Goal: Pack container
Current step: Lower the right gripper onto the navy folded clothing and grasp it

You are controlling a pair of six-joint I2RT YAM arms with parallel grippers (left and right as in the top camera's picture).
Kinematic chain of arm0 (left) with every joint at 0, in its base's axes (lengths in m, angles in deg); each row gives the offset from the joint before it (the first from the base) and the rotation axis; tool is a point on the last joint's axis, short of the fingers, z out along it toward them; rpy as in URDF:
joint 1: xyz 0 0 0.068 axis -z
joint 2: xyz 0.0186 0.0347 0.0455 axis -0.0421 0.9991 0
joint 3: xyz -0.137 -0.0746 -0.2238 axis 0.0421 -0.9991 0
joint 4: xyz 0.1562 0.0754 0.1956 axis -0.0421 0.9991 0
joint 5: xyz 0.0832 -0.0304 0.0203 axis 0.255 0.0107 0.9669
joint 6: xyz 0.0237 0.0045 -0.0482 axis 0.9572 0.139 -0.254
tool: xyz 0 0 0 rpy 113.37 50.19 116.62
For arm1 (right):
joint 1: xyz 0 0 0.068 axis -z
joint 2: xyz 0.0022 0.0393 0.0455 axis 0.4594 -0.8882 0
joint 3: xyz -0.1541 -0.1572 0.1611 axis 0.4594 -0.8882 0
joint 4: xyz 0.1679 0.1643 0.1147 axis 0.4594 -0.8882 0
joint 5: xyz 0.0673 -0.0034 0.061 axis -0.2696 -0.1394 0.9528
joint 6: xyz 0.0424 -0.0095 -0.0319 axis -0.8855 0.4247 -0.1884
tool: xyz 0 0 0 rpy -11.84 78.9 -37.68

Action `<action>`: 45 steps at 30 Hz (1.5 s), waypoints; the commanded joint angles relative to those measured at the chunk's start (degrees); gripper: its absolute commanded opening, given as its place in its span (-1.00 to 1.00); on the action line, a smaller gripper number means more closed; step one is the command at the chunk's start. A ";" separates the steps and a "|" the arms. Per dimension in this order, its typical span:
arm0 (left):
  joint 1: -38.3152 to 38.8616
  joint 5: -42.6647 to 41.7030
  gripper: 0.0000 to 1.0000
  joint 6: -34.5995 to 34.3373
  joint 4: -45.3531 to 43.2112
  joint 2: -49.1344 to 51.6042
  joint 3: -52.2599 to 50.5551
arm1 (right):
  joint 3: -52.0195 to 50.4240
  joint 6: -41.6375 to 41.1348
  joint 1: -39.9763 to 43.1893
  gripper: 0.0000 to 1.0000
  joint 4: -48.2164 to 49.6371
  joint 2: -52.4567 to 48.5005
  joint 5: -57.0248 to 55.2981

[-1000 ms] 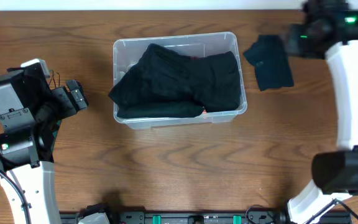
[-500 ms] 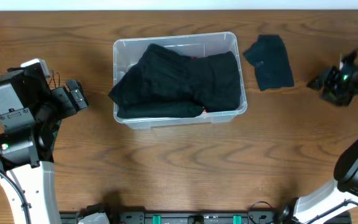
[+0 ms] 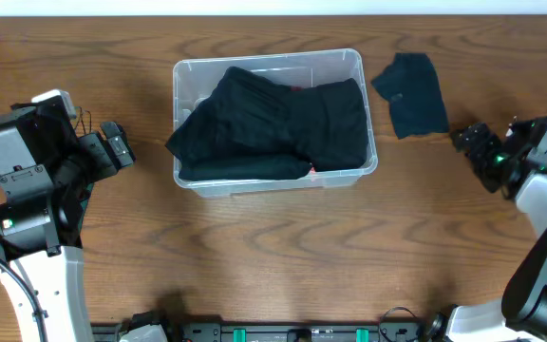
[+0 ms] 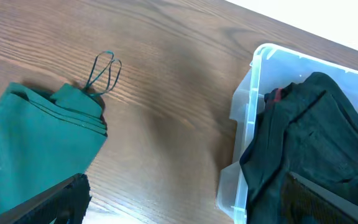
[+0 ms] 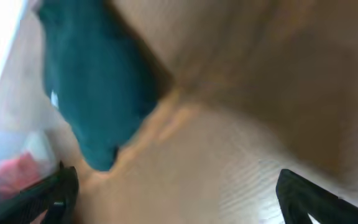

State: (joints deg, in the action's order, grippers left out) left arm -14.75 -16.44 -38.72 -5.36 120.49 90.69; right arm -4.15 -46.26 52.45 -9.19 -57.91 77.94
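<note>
1. The container (image 3: 272,182) is a clear plastic bin, rectangular with rounded corners and a rim all around.
2. It stands on the wooden surface (image 3: 273,266) in the upper middle of the overhead frame, with its long side going left to right.
3. Dark garments (image 3: 273,119) fill almost all of it. One part lies over the rim on the left side.
4. A small red piece (image 3: 297,88) shows between the garments near the back wall.
5. A dark folded cloth (image 3: 413,92) lies on the surface in the upper right, just beside the container but not touching it.
6. In the right wrist view the cloth carries a small pale mark (image 5: 53,98). It is too blurred to read.
7. The left gripper (image 3: 115,148) is at the left of the overhead frame, well apart from the container. Its fingers (image 4: 61,199) are spread wide with nothing between them.
8. In the left wrist view the container is at the right edge. A green cloth (image 4: 36,143) with a thin cord loop (image 4: 104,71) lies at the lower left.
9. The right gripper (image 3: 471,142) is near the right edge of the overhead frame, below the dark cloth and farther right. Its fingers (image 5: 48,193) are also spread apart and hold nothing.
10. The container stands between the two grippers and touches neither.
</note>
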 commanded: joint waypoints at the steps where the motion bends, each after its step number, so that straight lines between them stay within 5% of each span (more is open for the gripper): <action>1: -0.28 -0.57 0.96 -0.11 0.17 -0.04 0.83 | -4.42 -4.46 -0.50 0.98 6.49 -0.13 4.39; 23: -0.28 -0.57 0.96 -0.11 0.17 -0.04 0.83 | 1.44 -6.95 -0.68 0.98 16.98 -14.56 14.10; 44: -0.28 -0.57 0.96 -0.11 0.17 -0.04 0.83 | 25.24 -2.58 -11.72 0.98 -5.35 -28.57 -0.46; 45: -0.28 -0.57 0.96 -0.11 0.17 -0.04 0.83 | 25.99 -2.58 -12.00 0.85 -5.57 -29.33 -0.68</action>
State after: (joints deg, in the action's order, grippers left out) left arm -14.75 -16.44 -38.74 -5.36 120.49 90.69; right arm 21.88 -49.65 41.81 -12.75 -81.91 83.80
